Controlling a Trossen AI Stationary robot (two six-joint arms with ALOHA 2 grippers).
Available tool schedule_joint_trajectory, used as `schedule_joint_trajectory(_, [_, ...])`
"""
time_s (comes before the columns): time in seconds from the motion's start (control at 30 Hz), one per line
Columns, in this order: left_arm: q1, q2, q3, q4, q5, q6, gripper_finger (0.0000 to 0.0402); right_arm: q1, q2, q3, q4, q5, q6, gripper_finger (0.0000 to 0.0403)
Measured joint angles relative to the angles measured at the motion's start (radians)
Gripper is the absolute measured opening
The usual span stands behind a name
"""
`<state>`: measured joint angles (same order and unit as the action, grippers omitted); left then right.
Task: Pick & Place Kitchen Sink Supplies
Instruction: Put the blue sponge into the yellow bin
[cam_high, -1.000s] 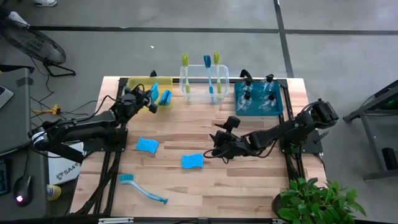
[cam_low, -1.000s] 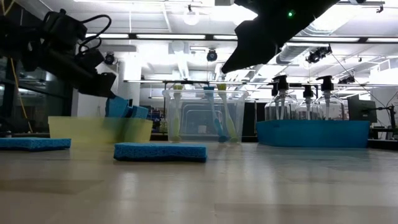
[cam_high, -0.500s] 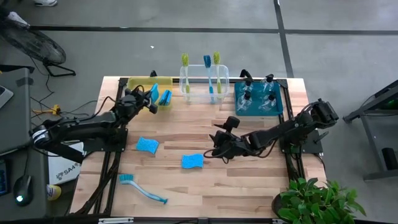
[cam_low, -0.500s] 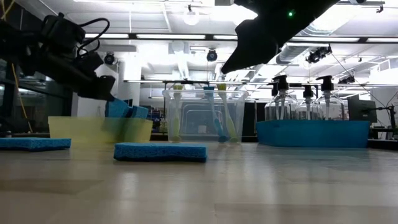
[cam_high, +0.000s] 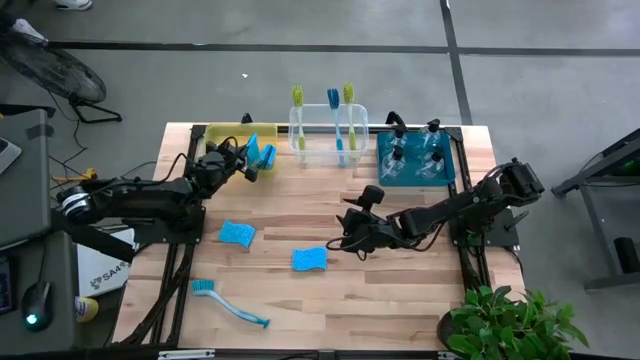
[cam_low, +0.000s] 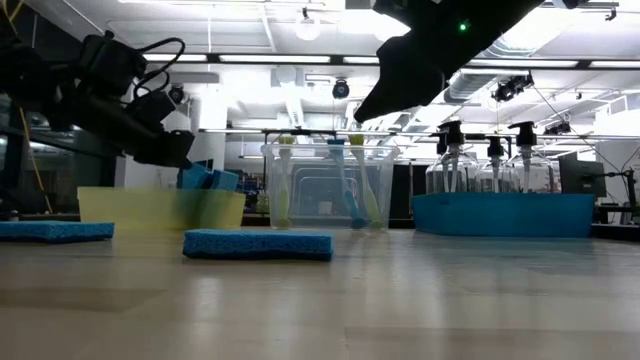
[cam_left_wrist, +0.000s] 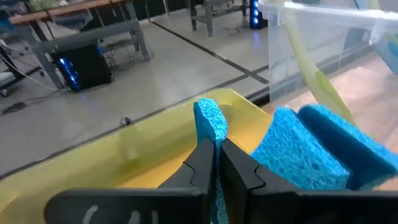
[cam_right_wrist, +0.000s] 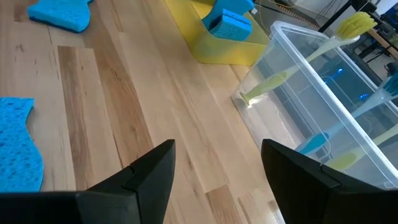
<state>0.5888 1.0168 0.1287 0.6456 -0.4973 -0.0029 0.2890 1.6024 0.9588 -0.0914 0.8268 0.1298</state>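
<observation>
Sponge (cam_left_wrist: 210, 121) stands pinched on edge in the shut left claw (cam_left_wrist: 214, 163) over the yellow bin (cam_high: 222, 134), beside another sponge (cam_left_wrist: 311, 152) already leaning inside, probably so it drops in upright. Right claw (cam_right_wrist: 214, 171) hangs part open and empty above the worktop (cam_high: 400, 290), near a loose sponge (cam_high: 309, 259), likely its next pick.
</observation>
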Motion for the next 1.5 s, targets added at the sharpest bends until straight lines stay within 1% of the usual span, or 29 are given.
schedule_joint_trajectory(0.27, [0.0,0.042,0.0,0.01,0.028,-0.029,0.0012,0.0,0.0,0.0,0.0,0.0,0.0,0.0232])
schedule_joint_trajectory(0.43, [0.0,0.042,0.0,0.01,0.093,-0.054,0.0012,0.0,0.0,0.0,0.0,-0.006,0.0,0.0232])
schedule_joint_trajectory(0.57, [0.0,0.042,0.0,0.009,0.126,-0.067,0.0012,0.0,0.0,0.0,0.0,-0.008,0.001,0.0232])
schedule_joint_trajectory(1.07, [0.0,0.042,0.0,-0.005,0.154,-0.088,0.0014,0.0,0.0,0.0,0.0,-0.013,0.002,0.0232])
schedule_joint_trajectory(1.17, [0.0,0.042,0.001,-0.015,0.175,-0.093,0.0033,0.0,0.0,0.0,0.0,-0.018,0.003,0.0232])
schedule_joint_trajectory(1.4, [0.0,0.043,0.001,-0.024,0.244,-0.128,0.0129,0.001,0.0,0.0,0.0,-0.019,0.004,0.0232])
schedule_joint_trajectory(1.5, [0.0,0.043,0.001,-0.022,0.248,-0.142,0.0162,0.001,0.0,0.0,0.0,-0.02,0.004,0.0232])
